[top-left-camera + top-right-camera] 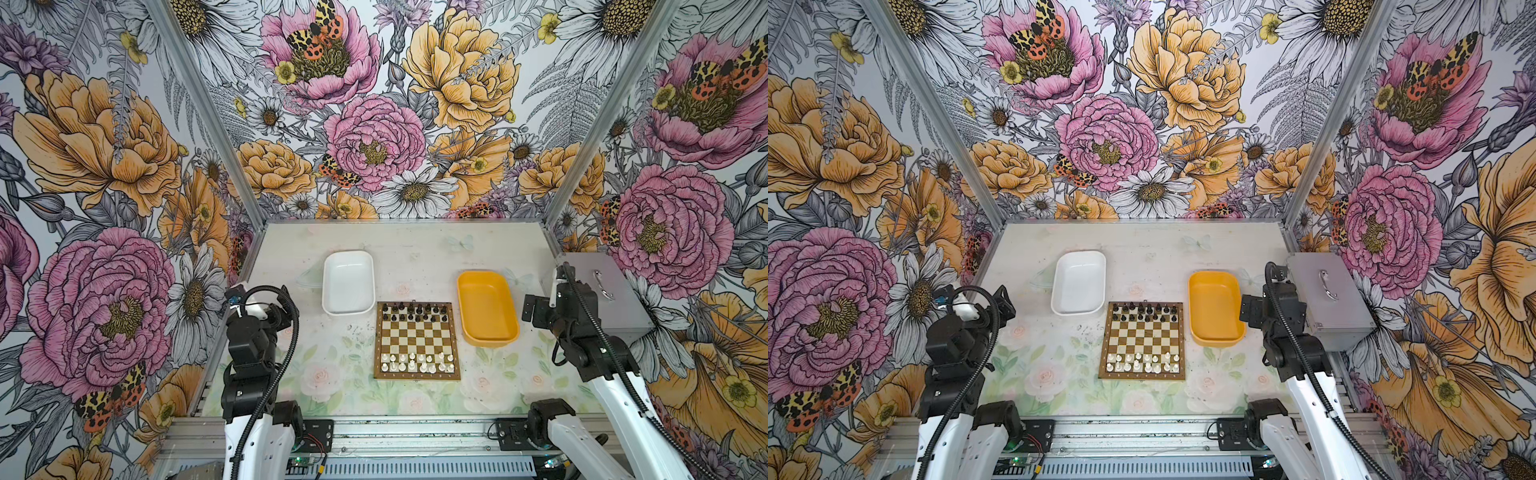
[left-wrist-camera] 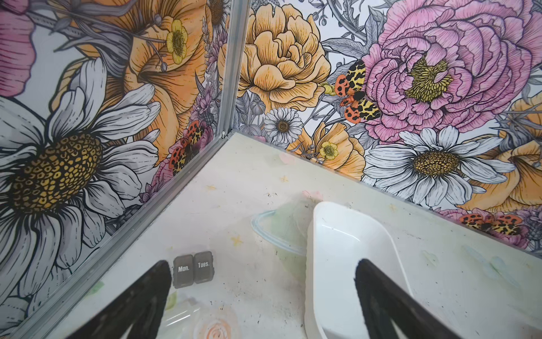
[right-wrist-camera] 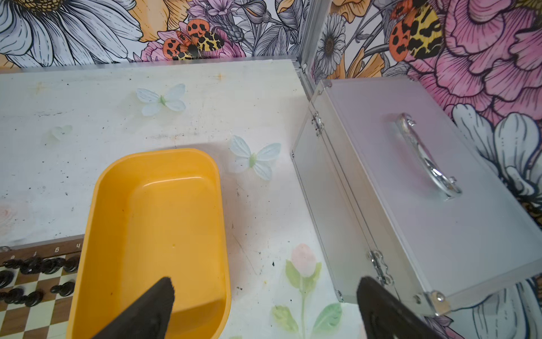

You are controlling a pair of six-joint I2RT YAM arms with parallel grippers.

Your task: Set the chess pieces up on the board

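Top views: board (image 1: 417,336) sits mid table, between white tray (image 1: 348,282) and yellow tray (image 1: 486,307). Black pieces (image 1: 415,312) in far two rows, white pieces (image 1: 417,362) in near two rows. Trays bare, so job looks about done. Arms wait at sides, off board, so nothing gets bumped.

Left wrist: left gripper (image 2: 262,270) fingers wide apart, nothing between. Hangs by white tray edge, near little box (image 2: 193,269) marked Mon., Tues.

Right wrist: right gripper (image 3: 265,286) fingers wide apart, holds nothing. Hangs between yellow tray and silver case (image 3: 440,205).
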